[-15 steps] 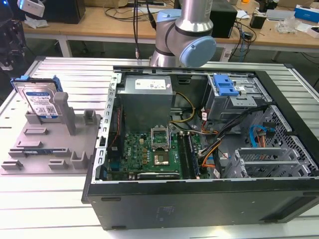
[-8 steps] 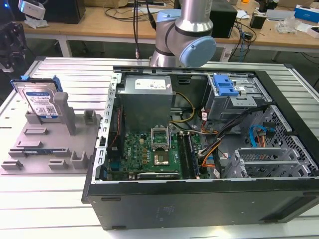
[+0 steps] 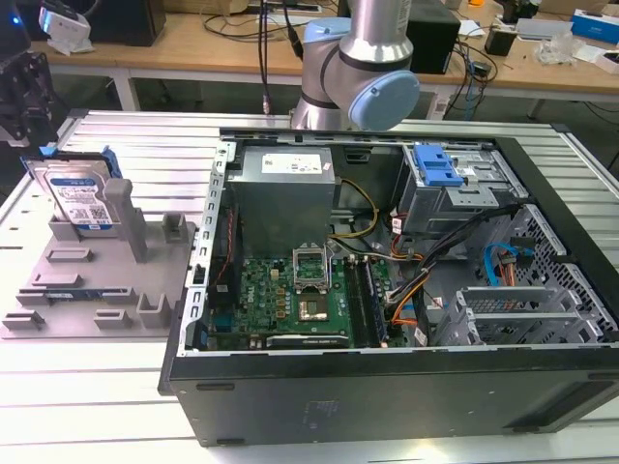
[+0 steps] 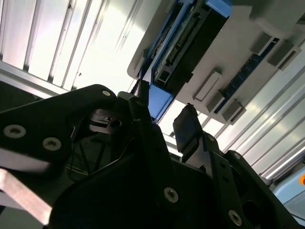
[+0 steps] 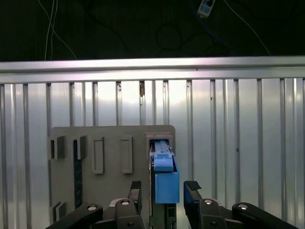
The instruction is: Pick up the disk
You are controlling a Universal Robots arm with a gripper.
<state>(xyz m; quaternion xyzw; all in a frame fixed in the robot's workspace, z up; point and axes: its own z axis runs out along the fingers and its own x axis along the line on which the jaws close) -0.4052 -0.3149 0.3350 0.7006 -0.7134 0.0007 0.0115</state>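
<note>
approach is the step in hand: the hand (image 5: 164,186) hangs over the disk (image 3: 82,198), fingers spread wide either side of its blue rail, gripping nothing. the disk stands on edge in the grey fixture plate (image 3: 92,290) on the ribbed surface (image 3: 77,387). a grasp calls for a square descent, i judge. the plate's tall post (image 3: 124,217) crowds it, and the open computer case (image 3: 406,387) stands beside.

The disk (image 3: 79,198) stands upright on the grey fixture (image 3: 97,288).
</note>
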